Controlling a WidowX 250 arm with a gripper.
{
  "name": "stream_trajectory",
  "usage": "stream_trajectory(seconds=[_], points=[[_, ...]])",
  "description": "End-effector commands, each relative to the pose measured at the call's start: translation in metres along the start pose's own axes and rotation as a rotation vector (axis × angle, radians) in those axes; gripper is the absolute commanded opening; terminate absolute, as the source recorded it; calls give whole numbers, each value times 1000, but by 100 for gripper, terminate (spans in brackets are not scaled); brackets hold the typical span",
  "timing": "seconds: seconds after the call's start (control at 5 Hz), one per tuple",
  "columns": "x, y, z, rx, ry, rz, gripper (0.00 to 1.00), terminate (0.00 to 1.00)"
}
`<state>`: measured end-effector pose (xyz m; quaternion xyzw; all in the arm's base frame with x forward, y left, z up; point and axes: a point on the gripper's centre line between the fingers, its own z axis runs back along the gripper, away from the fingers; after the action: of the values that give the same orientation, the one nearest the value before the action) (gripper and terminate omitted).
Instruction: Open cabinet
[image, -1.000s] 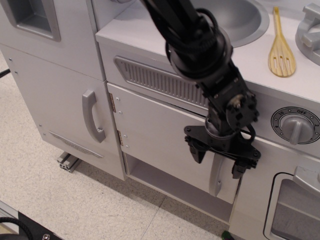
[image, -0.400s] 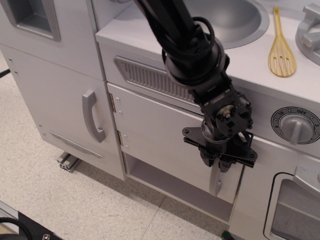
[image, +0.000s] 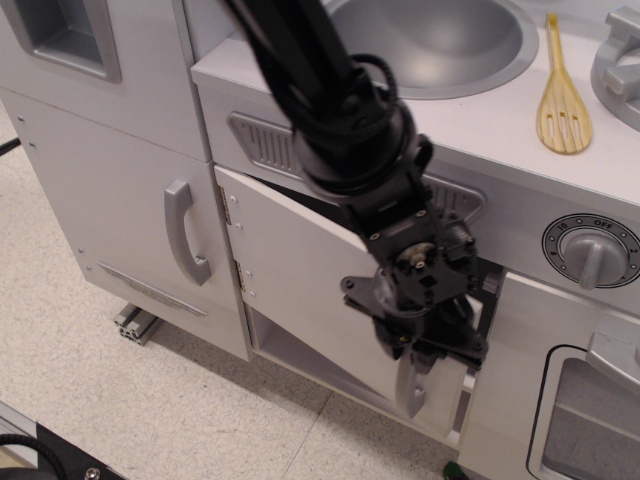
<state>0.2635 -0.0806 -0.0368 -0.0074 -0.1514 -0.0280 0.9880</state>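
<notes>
Left of the work area stands the tall narrow door with its curved handle (image: 186, 232), closed and not part of my job. Next to it, the cabinet door (image: 300, 275) is hinged on its left edge, two small hinges (image: 231, 236) showing there.

Progress: the door is partly open. Its right edge stands away from the frame, with a dark gap visible along the top and beside my wrist, and a strip of the shelf shows beneath. I judge the opening roughly a third done; the rest of the swing outward remains.

My gripper (image: 425, 352) sits at the door's free edge, its fingers drawn close together around the upper part of the grey handle (image: 412, 388), whose lower end hangs below them. The grasp looks firm, though the contact itself is partly hidden.
</notes>
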Motion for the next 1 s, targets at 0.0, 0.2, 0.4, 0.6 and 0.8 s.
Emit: stream_trajectory(seconds=[0.0,0.2,0.4,0.6,0.8], points=[[-16,29,49,-10,22,-13,100,0],[-20,46,75,30,84,7,100,0],[-11,53,98,13,51,56,100,0],[12,42,102,-24,9,86,100,0],[37,27,94,-17,-43,119,100,0]])
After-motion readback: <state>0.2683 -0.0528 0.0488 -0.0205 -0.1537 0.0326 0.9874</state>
